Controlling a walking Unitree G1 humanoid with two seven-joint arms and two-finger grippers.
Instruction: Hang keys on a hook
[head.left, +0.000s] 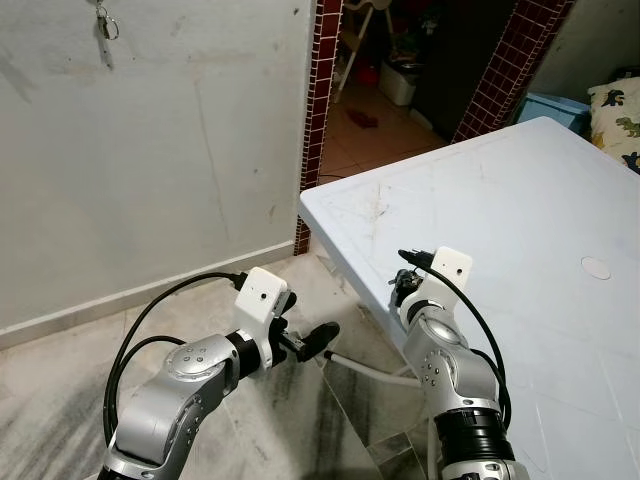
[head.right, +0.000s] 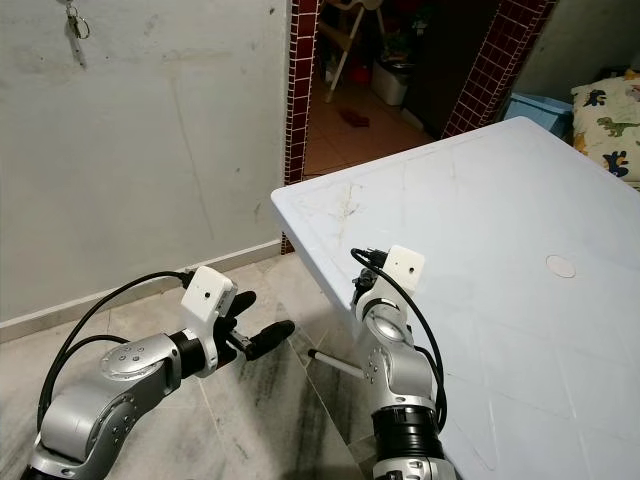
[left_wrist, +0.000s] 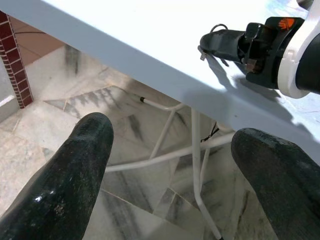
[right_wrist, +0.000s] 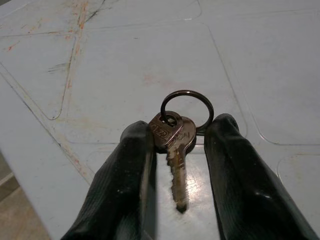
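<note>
the 2 head eyes look down at the table (head.left: 520, 200); the right wrist camera views its top closely, the left one mostly the floor and table legs.

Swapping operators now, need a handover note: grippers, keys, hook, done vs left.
Right gripper: over the white table near its corner, fingers on either side of the keys on their ring; whether they clamp is unclear.
Left gripper: open, empty, low beside the table edge.
Hook: high on the wall, another key set already hanging there.
Done: keys reached.
Left: lift them, go to the wall, hang the ring.
</note>
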